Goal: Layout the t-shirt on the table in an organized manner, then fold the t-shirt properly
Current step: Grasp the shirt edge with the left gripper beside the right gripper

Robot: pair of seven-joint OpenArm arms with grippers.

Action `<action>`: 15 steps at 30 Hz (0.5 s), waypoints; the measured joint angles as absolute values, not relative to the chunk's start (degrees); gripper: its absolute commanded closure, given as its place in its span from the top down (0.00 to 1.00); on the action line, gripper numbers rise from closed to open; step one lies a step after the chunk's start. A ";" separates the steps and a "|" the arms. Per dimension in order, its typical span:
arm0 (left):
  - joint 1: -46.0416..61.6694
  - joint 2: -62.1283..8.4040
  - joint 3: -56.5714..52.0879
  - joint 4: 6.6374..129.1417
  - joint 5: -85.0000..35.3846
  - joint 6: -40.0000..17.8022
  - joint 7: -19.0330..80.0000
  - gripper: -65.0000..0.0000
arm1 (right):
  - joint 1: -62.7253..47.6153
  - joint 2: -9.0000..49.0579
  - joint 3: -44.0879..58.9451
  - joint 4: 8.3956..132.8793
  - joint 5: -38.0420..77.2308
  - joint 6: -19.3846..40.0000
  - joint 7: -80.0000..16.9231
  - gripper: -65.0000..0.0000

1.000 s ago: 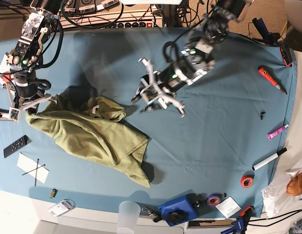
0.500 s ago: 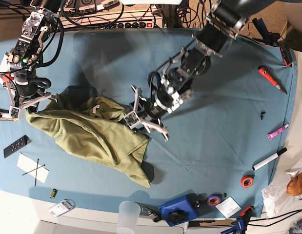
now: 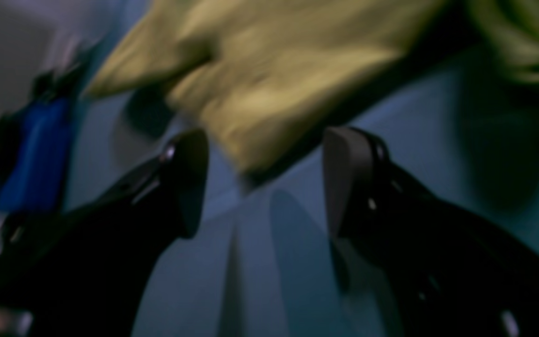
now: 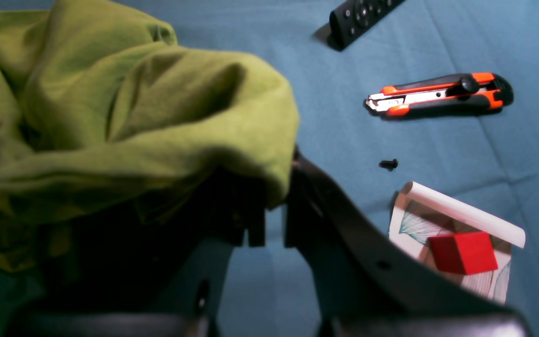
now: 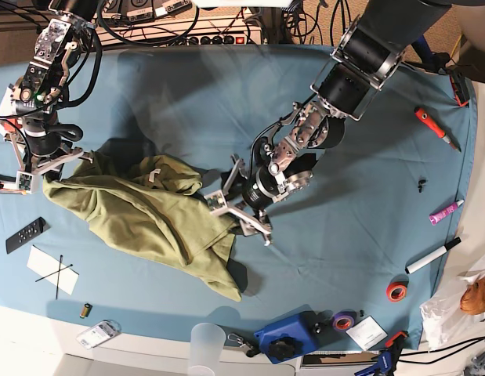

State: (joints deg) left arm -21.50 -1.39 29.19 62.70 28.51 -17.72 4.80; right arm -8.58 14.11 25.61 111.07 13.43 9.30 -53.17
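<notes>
Your t-shirt: 1, crumpled on the table. Your right gripper pinches its edge; your left gripper, jaws spread, straddles its corner.

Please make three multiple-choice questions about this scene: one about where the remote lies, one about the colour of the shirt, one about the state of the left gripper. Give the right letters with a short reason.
1. In the base view, where does the remote lie?
A. on the shirt
B. on the table, beside the shirt's edge
C. in a gripper

2. What colour is the shirt?
A. red
B. white
C. olive green

3. How is the left gripper?
A. open, at the shirt's edge
B. shut on the shirt
C. shut on the remote

Answers:
1 B, it rests on bare blue cloth apart from the shirt.
2 C, the fabric is olive green in every view.
3 A, the left wrist view shows its fingers spread with the fabric's edge just beyond them.
</notes>
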 measured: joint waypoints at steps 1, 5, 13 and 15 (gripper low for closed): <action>-21.50 -1.37 29.21 62.57 28.51 -18.06 3.75 0.60 | -8.58 14.11 25.61 111.07 13.43 9.32 -53.17 0.00; -21.80 -1.26 29.23 61.65 28.47 -16.56 3.36 0.60 | -8.58 14.11 25.61 111.07 13.43 9.32 -53.30 0.00; -26.52 -0.27 29.23 55.64 28.47 -16.14 3.42 0.59 | -8.58 14.11 25.61 111.07 15.33 12.12 -53.36 0.00; -27.66 0.69 29.23 53.56 28.42 -16.14 3.33 0.59 | -8.56 14.11 25.61 111.07 15.59 12.95 -53.36 0.00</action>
